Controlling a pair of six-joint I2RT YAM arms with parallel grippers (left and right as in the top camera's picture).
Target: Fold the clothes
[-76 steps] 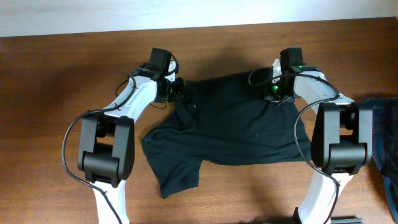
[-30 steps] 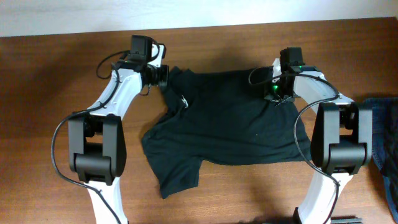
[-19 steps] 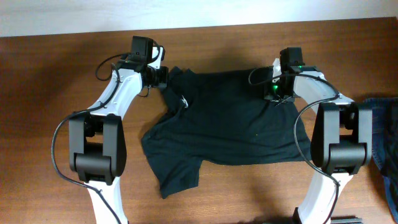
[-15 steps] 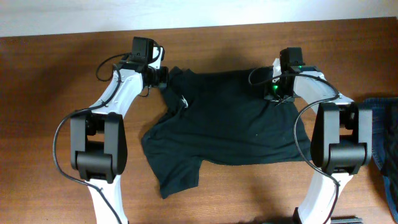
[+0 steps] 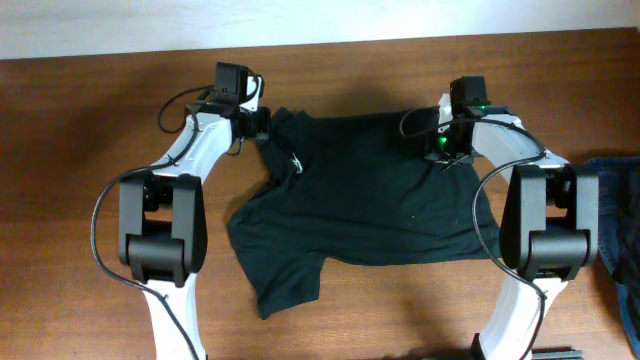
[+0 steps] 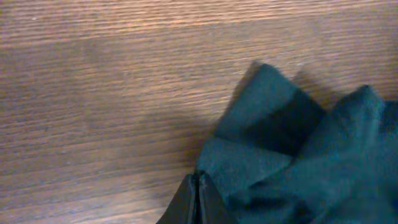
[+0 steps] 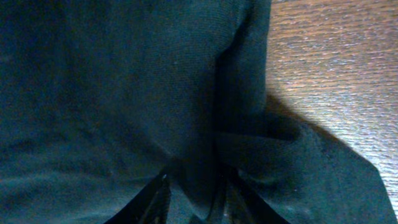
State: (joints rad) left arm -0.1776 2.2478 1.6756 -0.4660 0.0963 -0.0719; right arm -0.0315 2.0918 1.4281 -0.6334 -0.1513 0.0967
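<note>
The black T-shirt (image 5: 380,200) lies spread and rumpled in the middle of the surface (image 5: 100,120), between my 2 arms. I have hold of it along its 12 o'clock edge.

My left gripper (image 5: 262,122) sits at the shirt's 10 o'clock corner. Its tips are clenched together right where the cloth's edge bunches into small peaks, and I judge a thin pinch of fabric is caught there. My right gripper (image 5: 445,150) is at the 2 o'clock corner, part open around a raised ridge of cloth that stands between its fingers in the wrist view.

I want to hold these 2 far corners because together they control the whole top edge. That should let me pull it taut and carry it over in 1 even fold toward 6 o'clock, rather than dragging 1 side.

The shirt's long axis runs from 9 to 3 o'clock. I read the neck end as pointing to 9 o'clock, since the small white logo (image 5: 294,164) sits on that side and a sleeve (image 5: 285,280) juts out toward 7 o'clock. The hem then lies toward 3 o'clock.

A blue denim garment (image 5: 622,230) lies apart at the 3 o'clock edge.
</note>
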